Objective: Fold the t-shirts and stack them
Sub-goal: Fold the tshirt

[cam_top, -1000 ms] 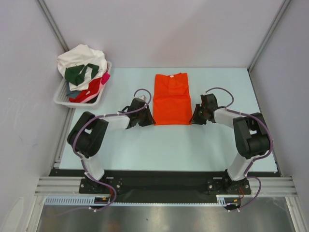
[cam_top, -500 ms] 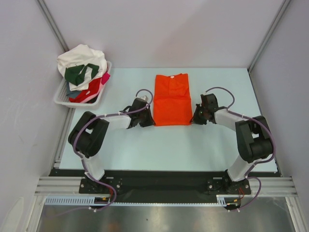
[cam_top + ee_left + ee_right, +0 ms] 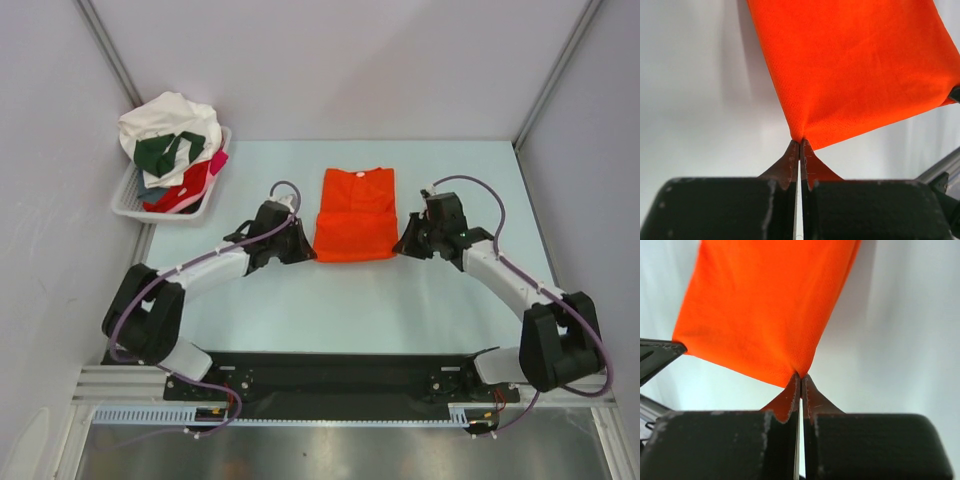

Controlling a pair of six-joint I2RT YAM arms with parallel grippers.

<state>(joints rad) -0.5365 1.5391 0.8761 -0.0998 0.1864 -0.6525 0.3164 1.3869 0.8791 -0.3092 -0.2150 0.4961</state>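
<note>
from above, the orange t-shirt (image 3: 355, 215) lies part-folded on the desk (image 3: 350, 300) with bare room all around it, the other shirts (image 3: 170, 140) heaped unfolded in the basket (image 3: 130, 205) well to its left; in the left wrist view the left pincer (image 3: 800, 144) pinches its near-left corner, and in the right wrist view the right pincer (image 3: 801, 376) pinches its near-right corner.

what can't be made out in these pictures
- Top external: how many t-shirts sit in the basket; they lie crumpled over each other.
- Top external: how the left gripper and right gripper meet the cloth; too small and dark.
- Wrist views: most of the orange t-shirt, cut off by frame edges; the number of layers pinched is too fine to count.
</note>
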